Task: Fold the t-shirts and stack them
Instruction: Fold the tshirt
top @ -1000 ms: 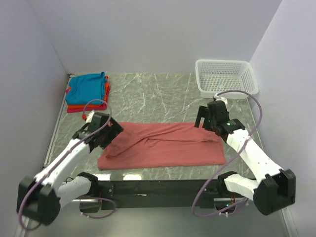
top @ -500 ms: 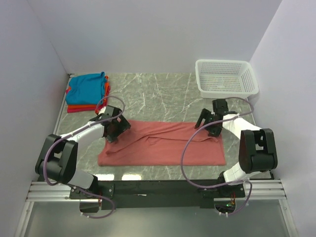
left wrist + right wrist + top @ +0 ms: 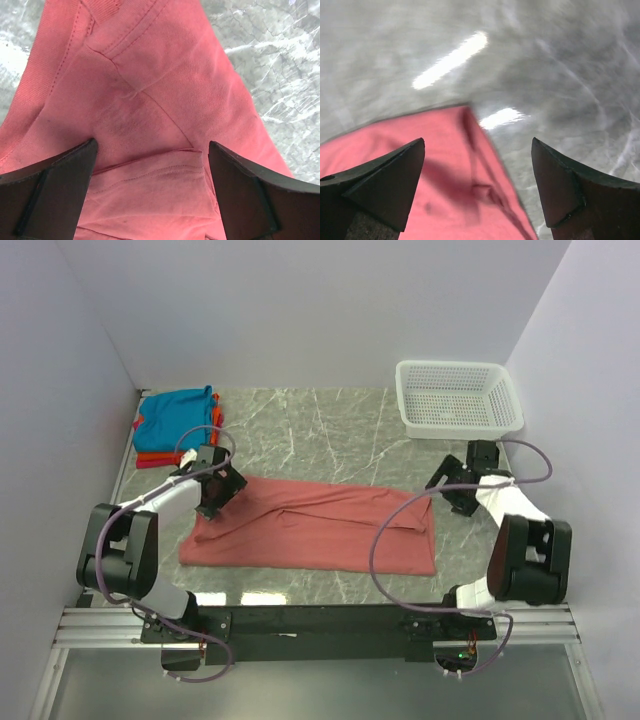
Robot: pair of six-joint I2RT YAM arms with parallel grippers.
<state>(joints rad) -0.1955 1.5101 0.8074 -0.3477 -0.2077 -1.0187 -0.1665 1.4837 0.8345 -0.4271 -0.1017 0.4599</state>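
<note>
On the marble worktop (image 3: 330,430) the pink shirt (image 3: 310,530) lies spread; left claw (image 3: 213,492) and right claw (image 3: 452,492) both gape, empty.

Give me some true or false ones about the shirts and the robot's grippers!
1. The teal-blue shirt tops the folded stack. True.
2. The left gripper is shut on the pink shirt. False: it is open over the shirt, holding nothing.
3. The folded stack sits in the white basket. False: the stack is on the table at the far left, and the basket is at the far right.
4. The right gripper is open. True.
</note>
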